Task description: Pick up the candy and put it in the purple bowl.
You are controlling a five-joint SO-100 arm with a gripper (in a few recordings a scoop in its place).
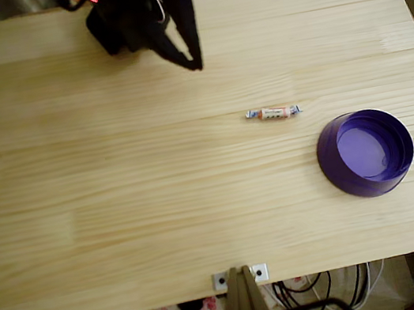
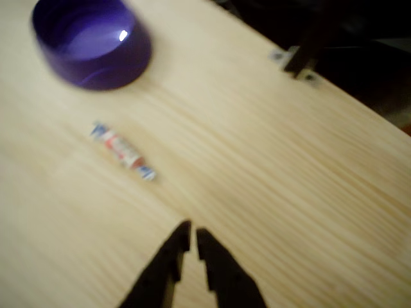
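- The black two-finger gripper (image 1: 192,63) hovers over the pale wooden table (image 1: 119,202), fingers nearly together and holding nothing, seemingly poised to approach.
- The small wrapped candy (image 1: 273,113), orange-pink and white with bluish twisted ends, lies flat, well ahead of the fingertips.
- The glossy round purple plastic bowl (image 1: 366,152) sits empty just beyond it.

Glossy plastic purple bowl (image 1: 365,153), pale wood table (image 1: 115,179)

We look straight down on the whole worktop (image 1: 122,218) from overhead; our wrist view slants closer, sharing candy (image 1: 273,113) and purple bowl (image 1: 333,165).
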